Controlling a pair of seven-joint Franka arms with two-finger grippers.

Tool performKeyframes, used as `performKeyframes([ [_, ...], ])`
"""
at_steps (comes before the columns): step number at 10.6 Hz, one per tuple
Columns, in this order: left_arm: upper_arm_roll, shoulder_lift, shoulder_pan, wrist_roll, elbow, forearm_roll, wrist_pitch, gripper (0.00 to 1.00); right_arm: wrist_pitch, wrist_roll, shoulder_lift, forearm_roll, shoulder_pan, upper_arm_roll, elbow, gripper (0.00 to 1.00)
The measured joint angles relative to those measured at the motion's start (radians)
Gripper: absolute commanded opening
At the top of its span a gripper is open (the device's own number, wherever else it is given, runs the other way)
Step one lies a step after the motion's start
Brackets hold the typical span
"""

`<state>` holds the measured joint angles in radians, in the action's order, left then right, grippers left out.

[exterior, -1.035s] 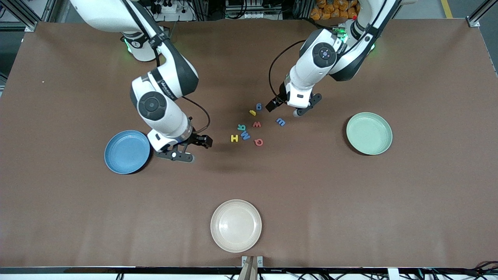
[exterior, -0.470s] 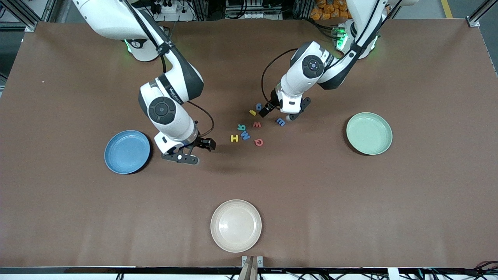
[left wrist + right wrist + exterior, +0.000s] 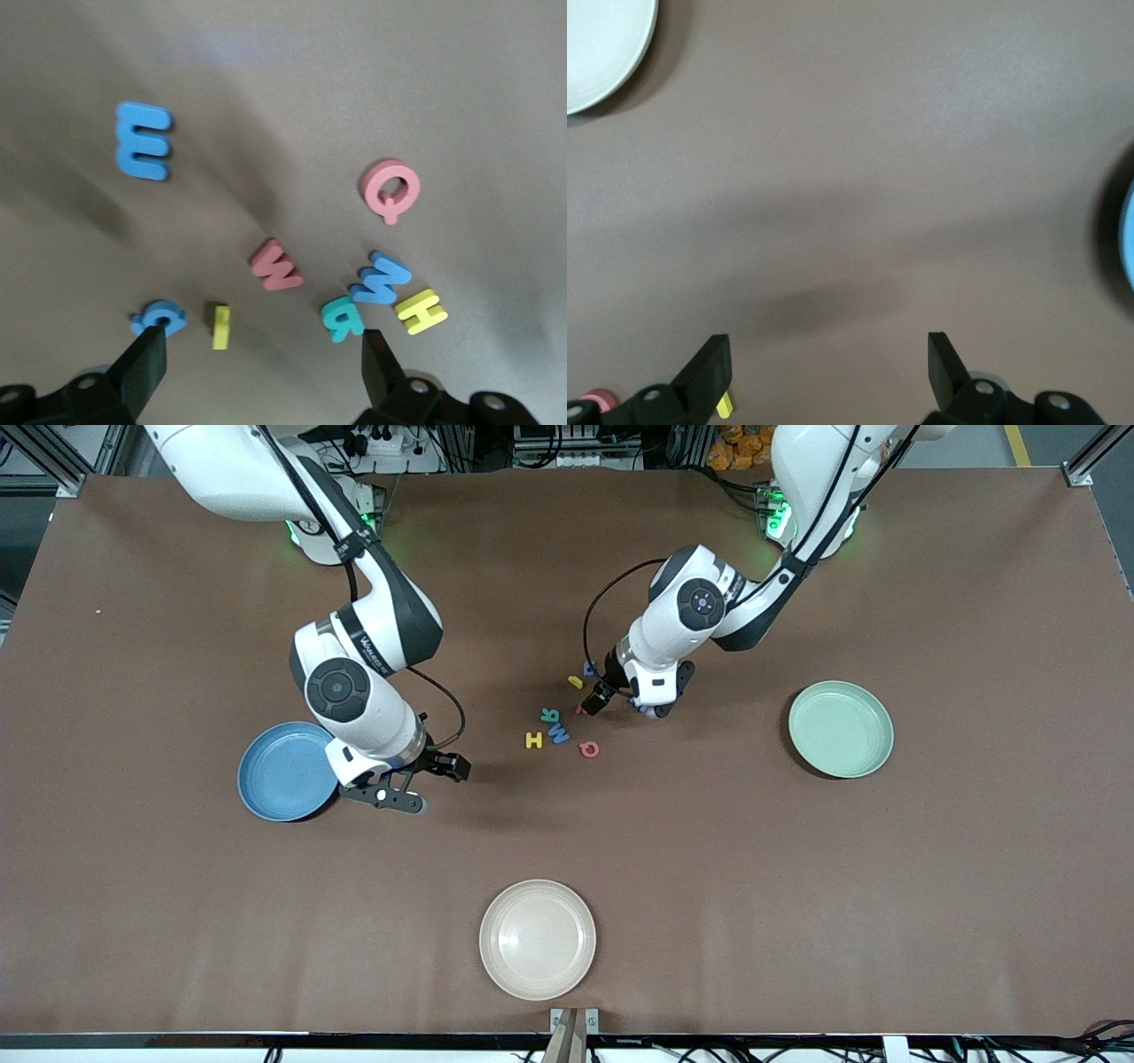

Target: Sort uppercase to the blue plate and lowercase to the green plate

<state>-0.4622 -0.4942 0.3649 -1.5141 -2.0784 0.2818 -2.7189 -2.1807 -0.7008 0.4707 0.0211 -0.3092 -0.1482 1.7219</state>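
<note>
Eight foam letters lie loose in a cluster at mid-table and neither the blue plate (image 3: 288, 771) nor the green plate (image 3: 840, 728) holds any of them; the left gripper (image 3: 625, 701) hangs low over the cluster with its fingers (image 3: 142, 365) spread wide and nothing between them, and the left wrist view shows the red w (image 3: 276, 265) roughly centred ahead of the gap, the blue g (image 3: 160, 316) by one fingertip, the small yellow hooked piece (image 3: 221, 326) just beside it and the blue m (image 3: 142, 141) apart from the rest; the likely step is a first lowercase pick for the green plate; to do it well, the fingers should straddle one letter only, since the teal R (image 3: 341, 318), blue M (image 3: 381, 278) and yellow H (image 3: 422, 311) crowd close together, with the red Q (image 3: 390, 187) a little off; descend straight, close gently on the thin foam edges, lift clear before swinging; the right gripper (image 3: 409, 778) waits, likewise spread and empty, beside the blue plate.
</note>
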Motion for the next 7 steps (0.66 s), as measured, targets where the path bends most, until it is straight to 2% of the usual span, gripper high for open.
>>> performKeyframes([
  [2,0.050,-0.041,0.077,-0.029,0.046,0.000,0.000,0.97,0.008,0.006,-0.007,0.000,0.017,0.000,-0.001,0.98],
  [4,0.064,-0.062,0.126,-0.043,0.056,0.000,-0.001,0.97,0.014,0.008,-0.010,0.001,0.027,0.000,-0.001,0.98],
  [5,0.065,-0.065,0.135,-0.049,0.055,0.000,-0.002,0.94,0.015,0.008,-0.011,0.001,0.032,0.000,-0.001,0.98],
  [7,0.067,-0.067,0.139,-0.067,0.053,0.000,-0.001,0.80,0.015,0.008,-0.012,0.001,0.036,0.001,-0.001,0.98],
])
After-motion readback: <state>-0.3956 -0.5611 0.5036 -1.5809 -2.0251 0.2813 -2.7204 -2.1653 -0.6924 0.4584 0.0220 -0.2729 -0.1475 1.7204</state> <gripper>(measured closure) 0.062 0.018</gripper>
